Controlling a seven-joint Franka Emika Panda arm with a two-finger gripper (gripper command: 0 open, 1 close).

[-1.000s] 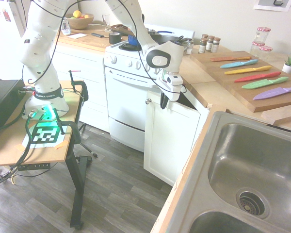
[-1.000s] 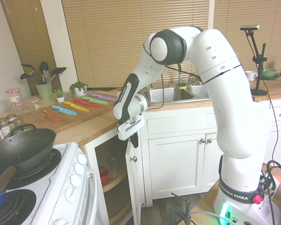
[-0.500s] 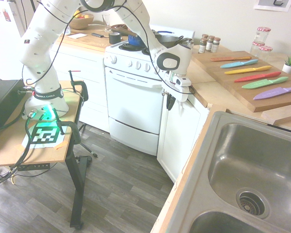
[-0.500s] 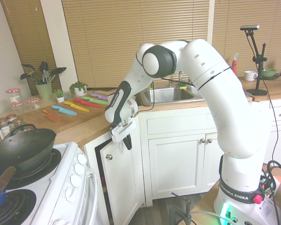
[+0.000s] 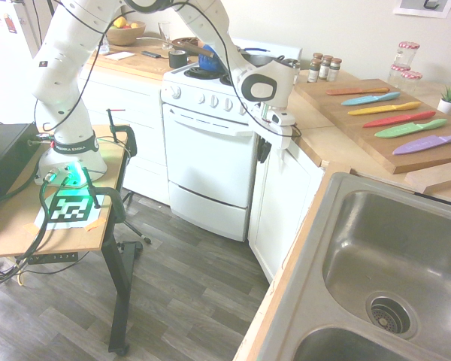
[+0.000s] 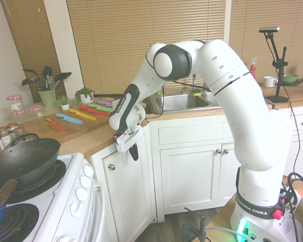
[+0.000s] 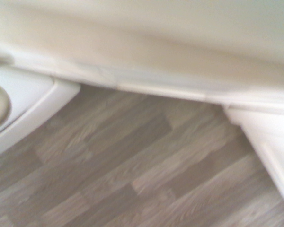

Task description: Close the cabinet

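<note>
One black wok [image 6: 24, 159] sat at the picture's far left in the second exterior view, over the back edge of the white stove [image 6: 60, 201], its rim overhanging the burner. Right of it, beside the stove's front corner, was the white corner cabinet [image 6: 129, 201], under the wooden countertop [image 6: 93, 143]. Its door looked shut or very nearly so, with a round silver knob [image 6: 111, 167] near the door's upper left corner. Next came the gripper [image 6: 135, 153], pointing down at the door's upper part, fingers together and clamped on nothing, probably because a closed tip suits pushing a flat panel better than grasping. Farther right, the steel sink [image 6: 179, 102] was set into the counter, above a double-door cabinet [image 6: 196, 176] that the task likely left alone. A last light press might have been needed.
</note>
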